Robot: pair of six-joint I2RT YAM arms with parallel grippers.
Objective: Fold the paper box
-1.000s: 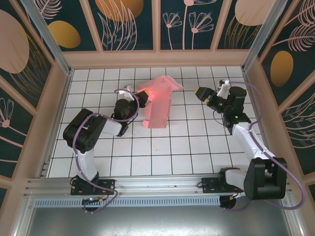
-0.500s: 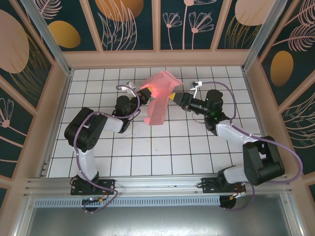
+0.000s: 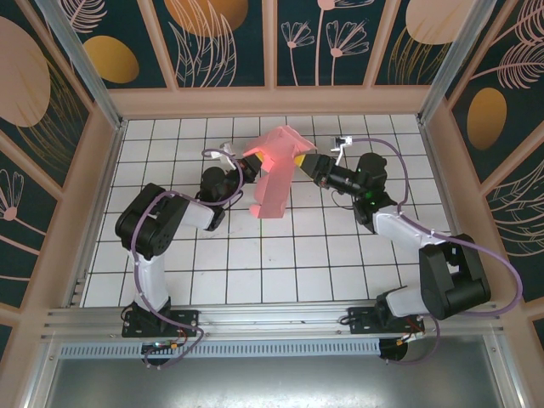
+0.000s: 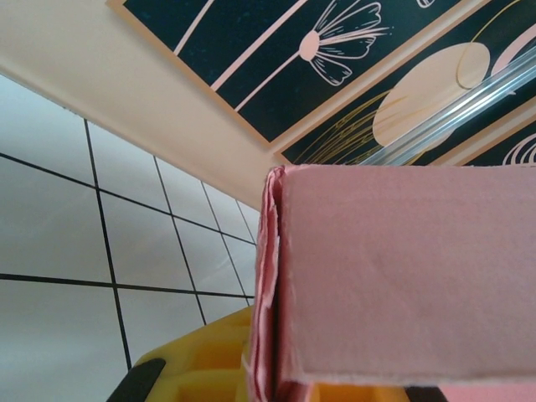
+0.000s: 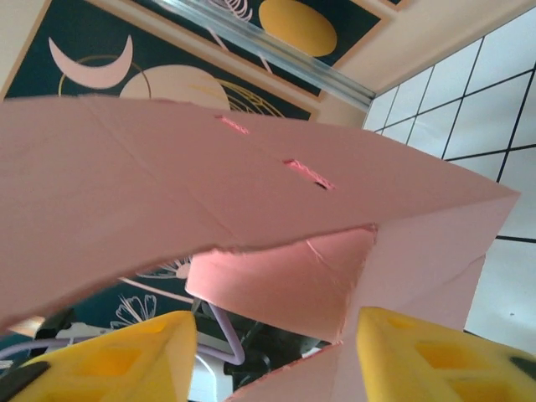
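I see the paper box (image 3: 274, 174) held up over the surface (image 3: 297, 246). My left claw (image 3: 247, 161) is clamped on its left edge, and my right claw (image 3: 303, 161) stands apart around its right flap.

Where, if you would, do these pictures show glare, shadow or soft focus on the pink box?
Top external: the paper box glows brighter, almost red, at its top beside the left gripper. Left wrist: evenly lit card, grain crisp. Right wrist: inner fold shaded, yellow fingers of the right gripper soft.
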